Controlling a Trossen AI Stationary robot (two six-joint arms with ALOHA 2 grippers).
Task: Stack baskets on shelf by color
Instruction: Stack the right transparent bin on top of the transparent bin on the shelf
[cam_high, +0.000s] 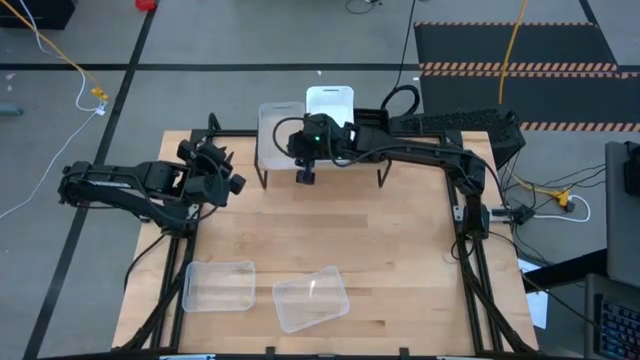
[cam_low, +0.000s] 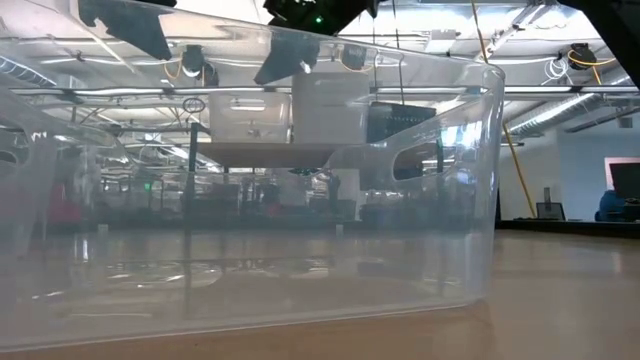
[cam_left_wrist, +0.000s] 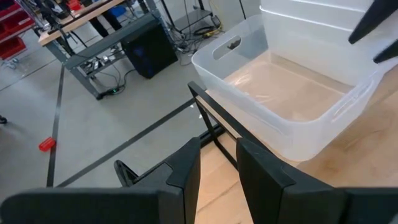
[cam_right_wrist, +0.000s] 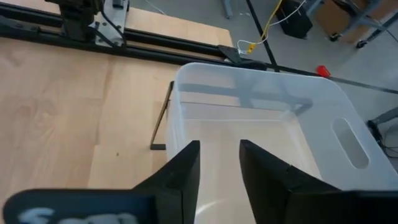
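At the back edge of the table, over the shelf (cam_high: 322, 172): right gripper (cam_high: 306, 176), fingers (cam_right_wrist: 180, 177) parted with a clear gap, pinching nothing, hanging just above the rim of a clear basket (cam_right_wrist: 267, 134) that sits on the shelf's left part.

Beside it on the shelf: white basket (cam_high: 330, 103), opaque, touching the clear one's right side and standing taller; whether it is one basket or a stack I cannot tell.

Near the table's left edge, toward the back: left gripper (cam_high: 222, 172), fingers (cam_left_wrist: 261, 174) a little apart, nothing between them, pointed toward the shelf's left end.

Shelf: light-wood plank on thin black legs (cam_high: 263, 178), set against the table's back edge, about centred.

Near the front edge, left of centre: second clear basket (cam_high: 219, 286), lying square to the table.

Just beside it, toward the centre: third clear basket (cam_high: 311, 298), turned at an angle.

Table (cam_high: 400, 260): pale wooden top on a black frame.
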